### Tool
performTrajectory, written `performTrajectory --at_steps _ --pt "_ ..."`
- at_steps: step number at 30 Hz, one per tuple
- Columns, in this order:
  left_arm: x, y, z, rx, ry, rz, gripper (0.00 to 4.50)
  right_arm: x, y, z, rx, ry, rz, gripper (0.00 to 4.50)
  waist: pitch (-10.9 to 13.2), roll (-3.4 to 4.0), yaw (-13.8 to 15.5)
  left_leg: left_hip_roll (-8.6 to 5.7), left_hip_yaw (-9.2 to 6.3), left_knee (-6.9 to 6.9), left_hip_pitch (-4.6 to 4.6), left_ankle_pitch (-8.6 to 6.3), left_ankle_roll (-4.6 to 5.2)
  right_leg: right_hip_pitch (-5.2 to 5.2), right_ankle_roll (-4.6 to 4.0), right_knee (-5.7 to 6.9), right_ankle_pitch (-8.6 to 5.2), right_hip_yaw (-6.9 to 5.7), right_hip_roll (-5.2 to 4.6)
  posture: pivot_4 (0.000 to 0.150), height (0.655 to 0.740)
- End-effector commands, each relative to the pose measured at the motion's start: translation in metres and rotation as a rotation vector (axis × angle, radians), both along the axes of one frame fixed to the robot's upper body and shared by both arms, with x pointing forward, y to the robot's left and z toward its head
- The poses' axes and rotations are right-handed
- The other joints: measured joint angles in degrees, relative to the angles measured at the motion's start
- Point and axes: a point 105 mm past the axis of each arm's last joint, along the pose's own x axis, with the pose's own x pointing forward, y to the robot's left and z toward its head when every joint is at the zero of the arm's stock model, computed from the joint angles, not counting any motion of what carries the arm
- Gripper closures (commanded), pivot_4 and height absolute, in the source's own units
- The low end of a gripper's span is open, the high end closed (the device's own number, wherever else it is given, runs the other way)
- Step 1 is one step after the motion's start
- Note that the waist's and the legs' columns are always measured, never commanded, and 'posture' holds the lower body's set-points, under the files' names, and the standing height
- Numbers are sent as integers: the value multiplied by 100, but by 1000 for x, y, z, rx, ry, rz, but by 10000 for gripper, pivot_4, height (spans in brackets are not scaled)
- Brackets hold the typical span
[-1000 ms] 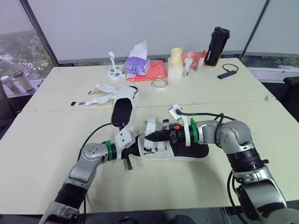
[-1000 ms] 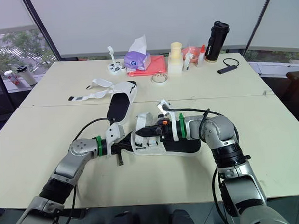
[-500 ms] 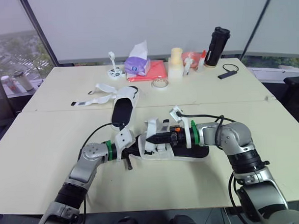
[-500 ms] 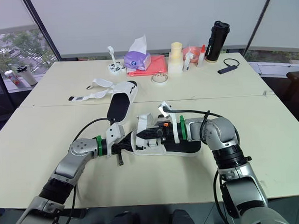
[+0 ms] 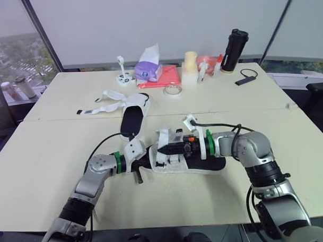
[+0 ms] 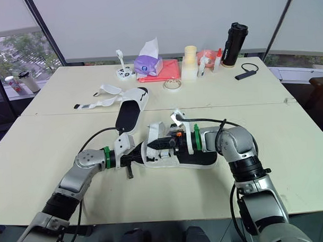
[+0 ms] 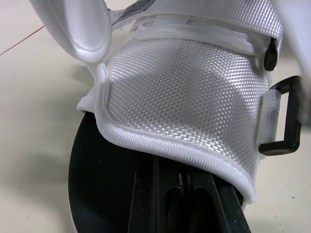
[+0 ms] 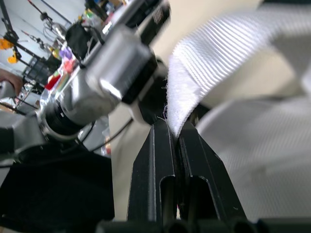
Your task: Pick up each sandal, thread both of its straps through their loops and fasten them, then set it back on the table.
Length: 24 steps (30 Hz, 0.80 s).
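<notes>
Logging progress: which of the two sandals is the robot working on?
The near sandal: the right gripper pinches its white strap. The far sandal lies behind it, untouched, straps splayed.

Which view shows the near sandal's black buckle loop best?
Left wrist view: the loop sits close up, unblocked, on the side of the sandal. The eye views show the whole sandal, loop too small to make out. The right wrist view shows the right hand pinching a strap.
</notes>
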Motion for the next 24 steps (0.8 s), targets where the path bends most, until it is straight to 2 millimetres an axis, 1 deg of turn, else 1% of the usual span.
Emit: performTrajectory --at_steps 1,12,15,19,22,24 --pt "-6 18 -39 98 135 68 45000 -3 3 8 35 -7 20 44338 0 0 0 0 0 0 0 0 0 0 0 0 0 0 0 1500 7400" --pt "-7 18 -40 95 140 68 45000 -9 2 -12 -11 17 19 44338 0 0 -3 0 0 0 0 0 0 0 0 0 0 0 0 1500 7400" --pt "-7 18 -40 94 139 67 45000 -8 1 -13 -12 15 16 44338 0 0 -5 0 0 0 0 0 0 -1 0 0 0 0 0 1500 7400" --pt "-7 18 -40 94 139 67 45000 -6 1 -9 -2 9 10 44338 0 0 -4 0 0 0 0 0 0 0 0 0 0 0 0 1500 7400" --pt "-7 18 -40 93 139 67 45000 -1 1 6 48 6 3 44338 0 0 -6 0 0 0 0 0 0 0 0 0 0 0 0 1500 7400" --pt "-8 18 -40 93 140 67 45000 -1 2 9 58 3 5 44338 0 0 -5 0 0 0 0 0 0 -1 0 1 0 0 0 1500 7400"
